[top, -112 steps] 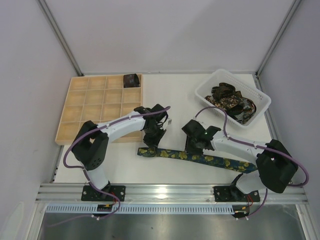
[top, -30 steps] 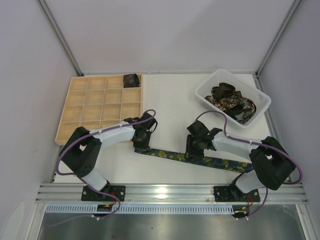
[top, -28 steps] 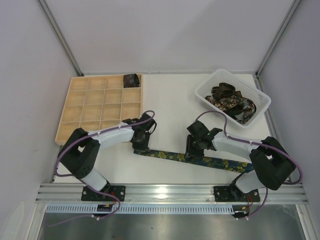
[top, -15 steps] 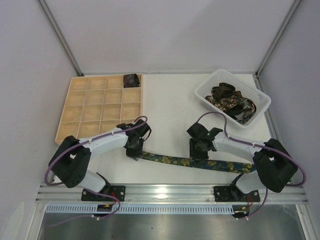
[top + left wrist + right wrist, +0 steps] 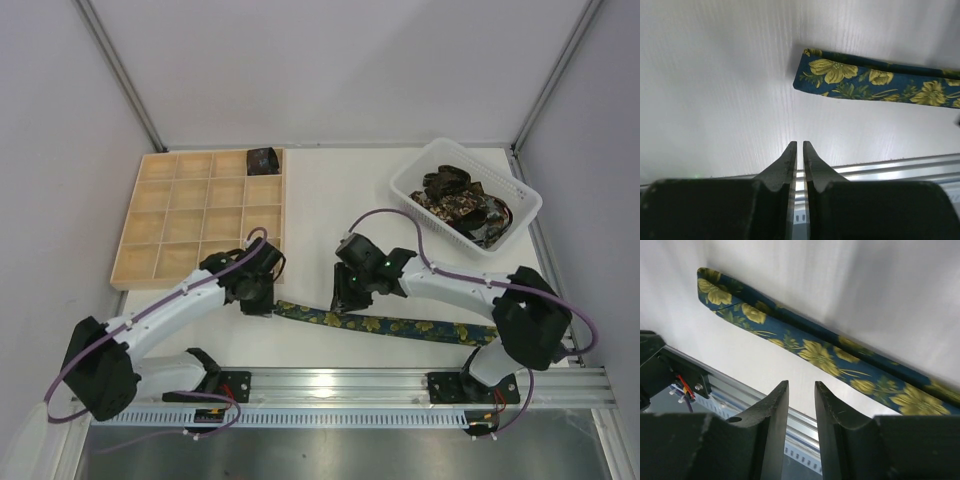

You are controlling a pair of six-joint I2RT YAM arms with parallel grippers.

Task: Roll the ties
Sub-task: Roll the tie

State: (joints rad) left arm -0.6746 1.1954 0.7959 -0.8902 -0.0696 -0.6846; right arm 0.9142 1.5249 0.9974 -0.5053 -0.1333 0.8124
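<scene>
Left end effector (image 5: 800, 145) sits pressed together, right end effector (image 5: 801, 386) slightly spread, both empty near navy tie (image 5: 865, 84).

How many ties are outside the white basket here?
2. A navy floral tie lies flat on the table near the front edge. A dark roll, apparently a tie, sits in the wooden tray's far-right corner compartment. Those heaped in the basket cannot be counted.

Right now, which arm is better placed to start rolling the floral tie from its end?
Left. The left hand sits just short of the free end of the navy floral tie, which lies ahead of its fingers. The right hand is farther along the strip.
</scene>
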